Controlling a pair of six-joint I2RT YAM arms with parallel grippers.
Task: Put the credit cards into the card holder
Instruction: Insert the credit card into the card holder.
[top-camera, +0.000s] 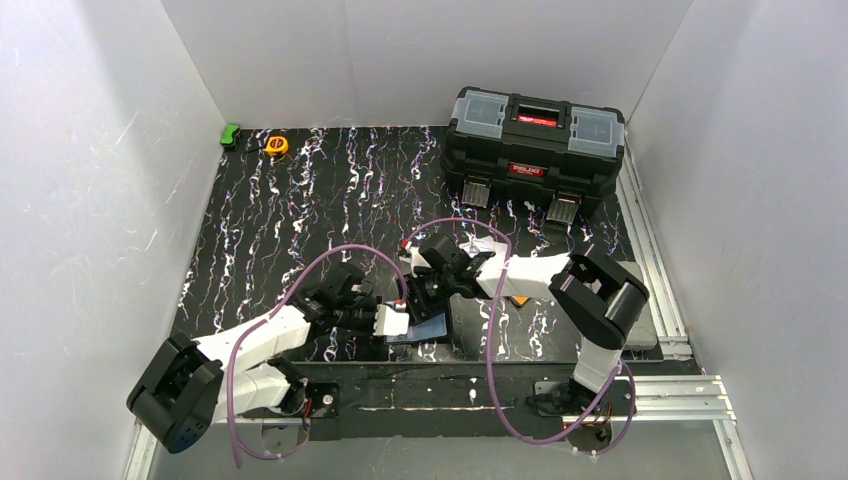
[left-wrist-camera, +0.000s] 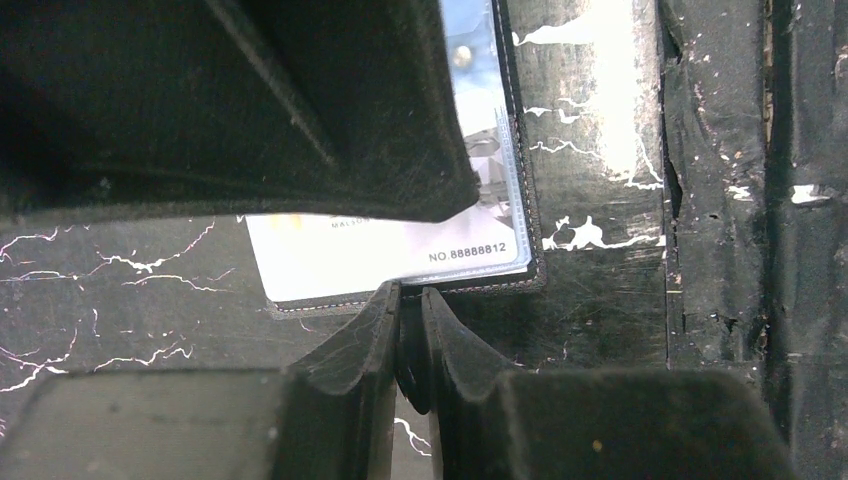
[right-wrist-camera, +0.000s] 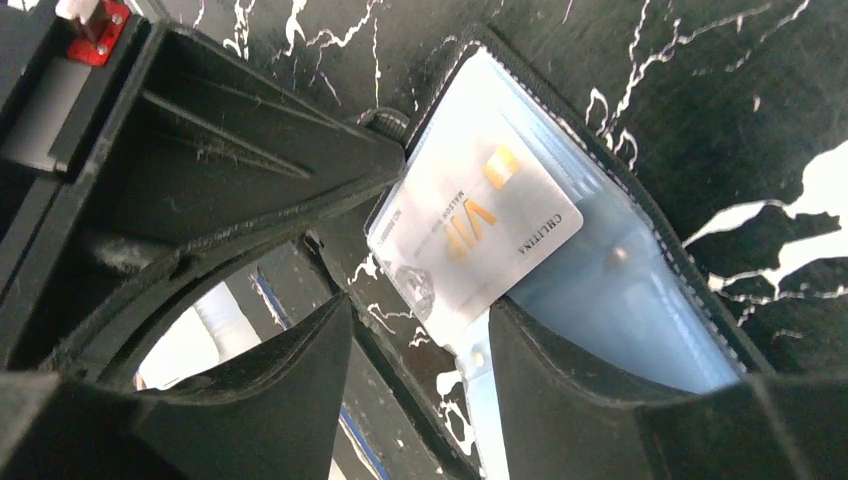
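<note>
Far back on the left of the counter (top-camera: 300, 220), near 11 o'clock, I see a small green thing (top-camera: 231, 135). Just beside it is a yellow tape measure (top-camera: 277, 145).

My left end effector (left-wrist-camera: 410, 298) is low down, close to the near edge at 6 o'clock. Its two fingers are almost shut, and their tips pinch the stitched edge of the card holder (top-camera: 428, 326).

The card holder lies open and flat on the counter, between my two end effectors. A silver-white credit card (right-wrist-camera: 470, 225) with orange letters lies in its shiny blue sleeve. I cannot tell how far in it is.

My right end effector (right-wrist-camera: 418, 308) comes at the holder from 1 o'clock. Its fingers are about half open, with one on each side of the card's end. It has hold of nothing that I can see.

A big black toolbox (top-camera: 535, 140) sits far back at 1 o'clock, well apart from the holder.
</note>
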